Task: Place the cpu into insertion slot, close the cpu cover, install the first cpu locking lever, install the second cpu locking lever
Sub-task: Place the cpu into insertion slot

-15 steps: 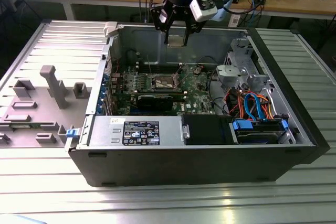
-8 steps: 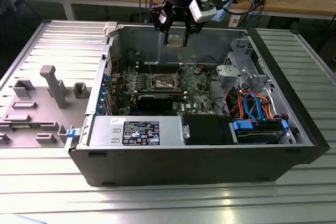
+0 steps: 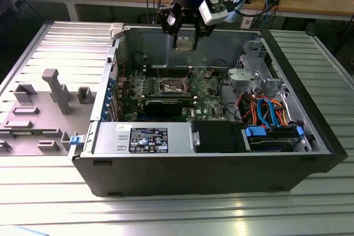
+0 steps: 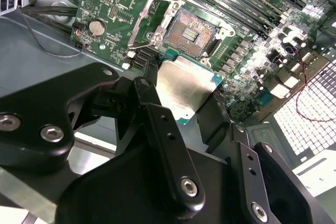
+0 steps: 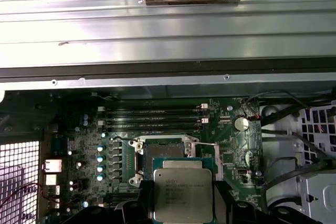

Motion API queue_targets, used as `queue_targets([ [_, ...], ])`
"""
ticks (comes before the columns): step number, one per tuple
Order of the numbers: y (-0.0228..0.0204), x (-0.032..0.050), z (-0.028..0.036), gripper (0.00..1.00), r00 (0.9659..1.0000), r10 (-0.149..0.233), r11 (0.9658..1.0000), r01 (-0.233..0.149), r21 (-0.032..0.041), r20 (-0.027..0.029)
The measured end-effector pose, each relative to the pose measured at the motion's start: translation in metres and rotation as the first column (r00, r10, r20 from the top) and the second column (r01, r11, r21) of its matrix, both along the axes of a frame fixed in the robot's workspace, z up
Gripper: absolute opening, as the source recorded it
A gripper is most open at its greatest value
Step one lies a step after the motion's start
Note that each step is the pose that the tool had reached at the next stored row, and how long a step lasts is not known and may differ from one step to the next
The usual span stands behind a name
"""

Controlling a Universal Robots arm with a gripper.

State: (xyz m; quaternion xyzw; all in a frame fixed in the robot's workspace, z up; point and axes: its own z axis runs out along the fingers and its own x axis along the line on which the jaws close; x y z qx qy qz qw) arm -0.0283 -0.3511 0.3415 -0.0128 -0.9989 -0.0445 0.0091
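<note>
- The claw [image 3: 185,40] is hanging above the open computer case [image 3: 193,172], which is sitting on the ribbed metal worktop [image 3: 166,214].
- Its fingers [image 4: 157,124] are closing narrowly on the cpu [image 4: 184,88], pinching the silver-topped chip by two opposite edges. The metal top is facing up toward the wrist cameras.
- The insertion slot [image 4: 191,31] is lying open on the green circuit board [image 5: 233,153], with its brownish-gold centre showing inside the silver rim.
- In the exterior view the cpu is riding high, about level with the case's upper edge. The slot is sitting well below it on the board, so the chip is apart from the slot and not yet seated.
- In the first wrist view the chip is overlapping one edge of the slot rather than covering it squarely. By my judgement it is hovering off-centre and needing a small sideways correction.
- The step in hand appears to be carrying the cpu down into the slot.
- Doing this well is probably meaning:
  - keeping the chip flat and its edges parallel to the slot's rim while centring it;
  - descending straight and slowly, never sliding the chip across the gold contacts, which are likely to be fragile;
  - keeping the fingers clear of the raised silver metalwork around the slot;
  - letting go only when the chip is lying level inside the rim, not propped on a corner.
</note>
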Motion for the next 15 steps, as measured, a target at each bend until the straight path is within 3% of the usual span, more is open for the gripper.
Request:
queue_targets([
  [15,-0.0001,-0.0007,-0.0043,0.55,1.0,0.0,1.0,0.0,-0.0012,0.0],
])
